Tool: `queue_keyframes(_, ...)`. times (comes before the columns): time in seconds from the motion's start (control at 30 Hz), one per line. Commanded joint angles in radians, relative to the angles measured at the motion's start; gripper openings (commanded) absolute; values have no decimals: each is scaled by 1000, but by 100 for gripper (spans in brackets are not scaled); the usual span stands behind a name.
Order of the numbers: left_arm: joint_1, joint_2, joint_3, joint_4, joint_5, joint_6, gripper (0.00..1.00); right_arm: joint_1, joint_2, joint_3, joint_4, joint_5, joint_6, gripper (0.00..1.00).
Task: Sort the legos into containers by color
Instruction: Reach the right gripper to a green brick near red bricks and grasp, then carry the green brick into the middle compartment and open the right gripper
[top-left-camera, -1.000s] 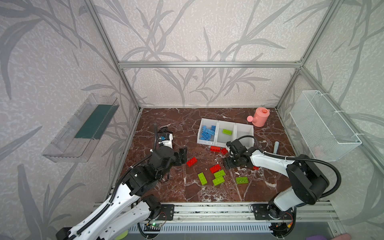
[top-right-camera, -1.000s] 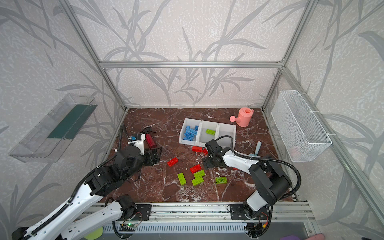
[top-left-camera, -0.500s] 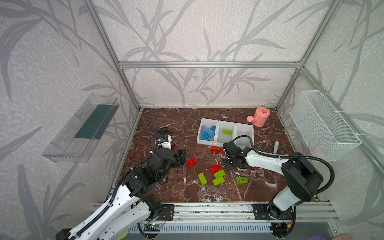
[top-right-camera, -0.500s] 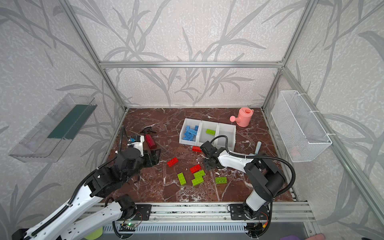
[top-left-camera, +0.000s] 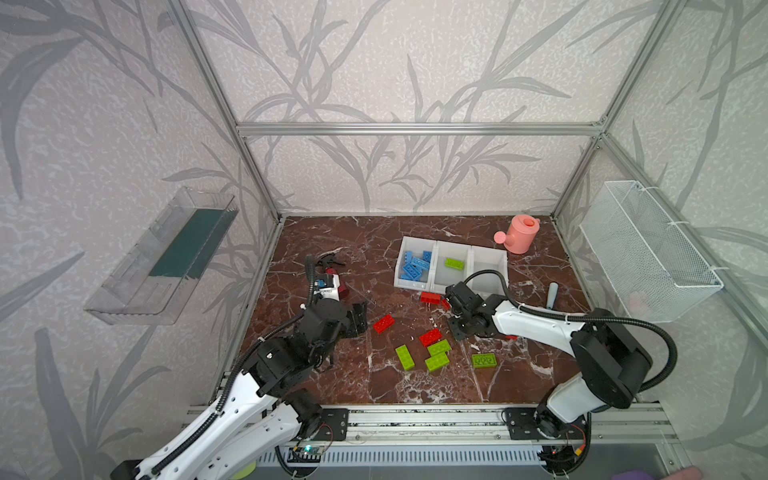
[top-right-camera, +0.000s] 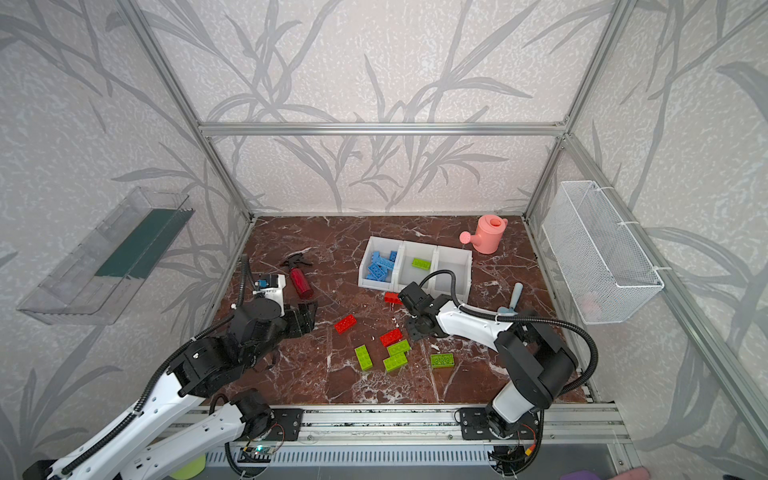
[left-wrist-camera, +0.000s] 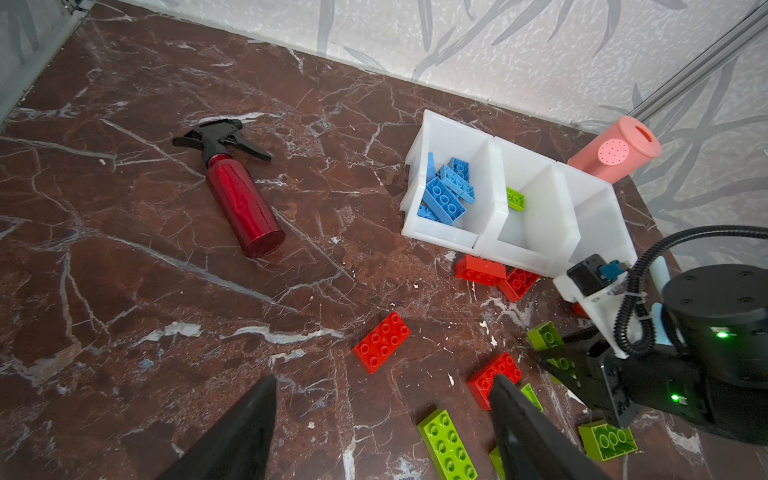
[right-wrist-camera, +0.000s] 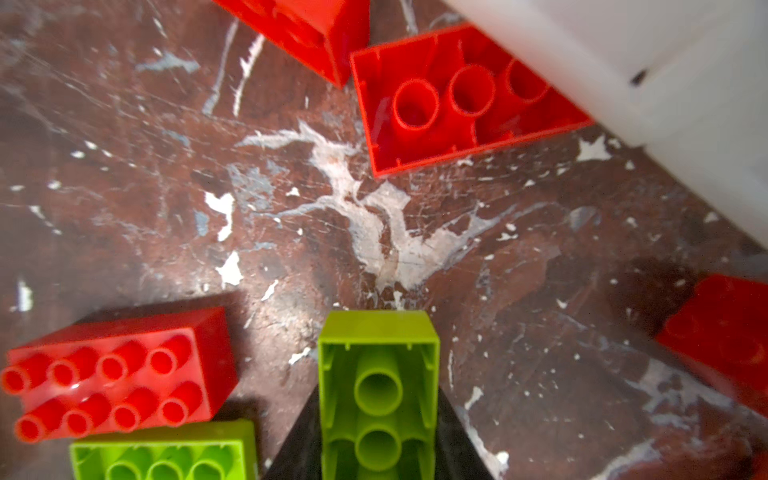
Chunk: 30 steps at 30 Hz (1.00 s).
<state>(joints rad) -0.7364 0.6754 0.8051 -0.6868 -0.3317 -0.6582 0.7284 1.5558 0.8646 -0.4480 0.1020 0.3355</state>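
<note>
Gripping a lime green studded plastic brick (right-wrist-camera: 378, 395), the right gripper (top-left-camera: 460, 330) pinches it between both jaws, low at centre frame among loose red and green bricks (top-left-camera: 439, 347). Next, I judge: lift it and carry it up-frame into the middle white plastic bin (top-left-camera: 449, 277); the left gripper (left-wrist-camera: 382, 384) hangs spread, empty.

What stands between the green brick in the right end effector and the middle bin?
Only two red bricks, lying on the table before the front lip of the middle bin. They are low; lifting the green brick over them should work.
</note>
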Motion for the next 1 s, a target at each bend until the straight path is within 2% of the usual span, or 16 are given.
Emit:
queue_keyframes(0.0,5,-5,25,-53,-55,-4,81,7,-66,50,-40,-37,2,27)
queue_keyframes(0.23,5,-17,34,-83,-53,-8,80,7,-130,143,-112,-54,9,27)
queue_keyframes(0.43,5,13,67,-141,-61,28,81,6,-168,200,-108,-3,11,27)
queue_keyframes(0.7,5,39,65,-152,-30,38,81,-32,-49,366,-174,40,-22,26)
queue_keyframes(0.97,5,62,66,-150,12,69,95,-126,110,528,-186,-5,-44,26)
